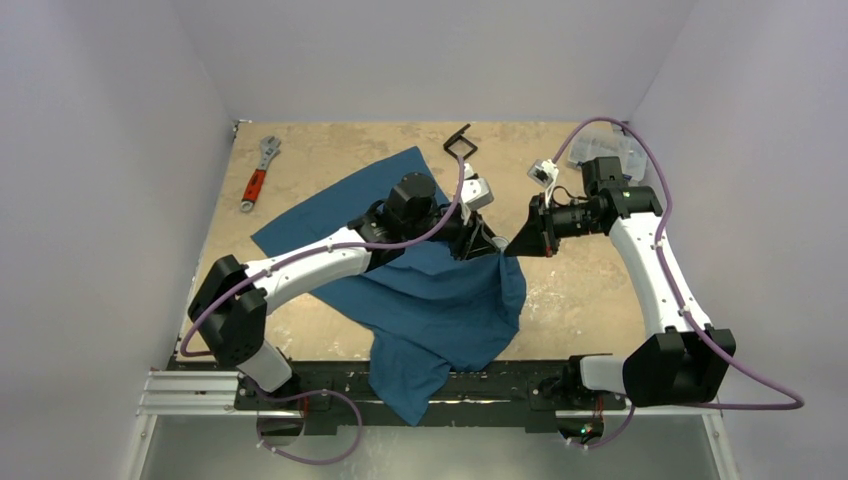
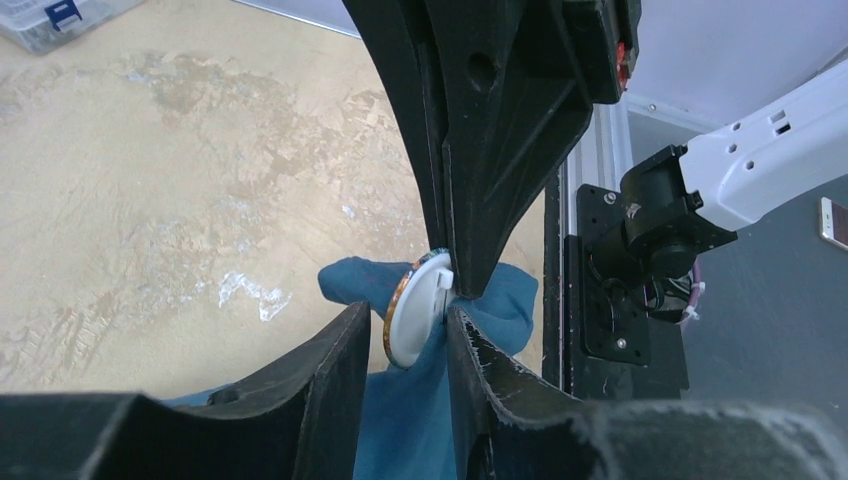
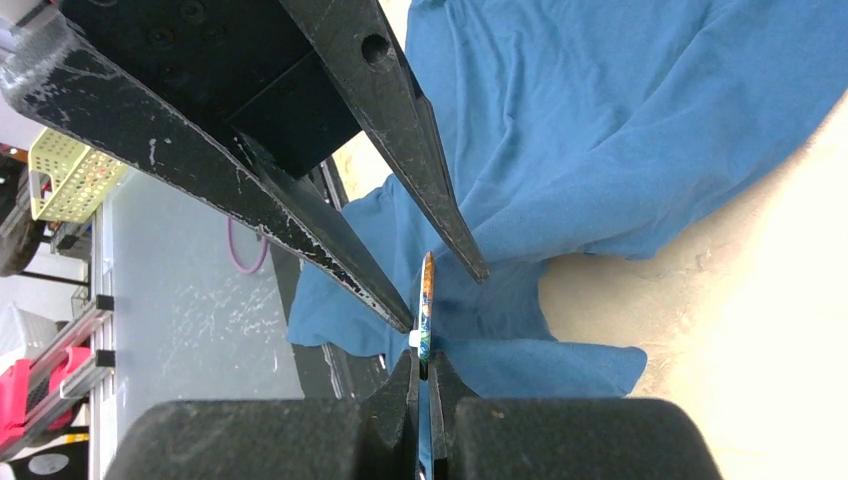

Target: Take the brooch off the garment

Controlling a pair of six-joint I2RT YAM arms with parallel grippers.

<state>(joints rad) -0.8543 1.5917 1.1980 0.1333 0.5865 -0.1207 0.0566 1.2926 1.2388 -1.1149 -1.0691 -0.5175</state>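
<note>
Left gripper point(image 2: 400, 340) partly open, fingers either side of brooch point(image 2: 417, 322).

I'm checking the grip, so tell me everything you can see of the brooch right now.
The brooch is a small round disc with a plain white back, a small white nub at its centre and a thin colourful rim. It stands on edge above the table, lifted with a bunched fold of the blue shirt. The left gripper is open around it and the right gripper is closed at its edge. Its front face is not visible.
</note>
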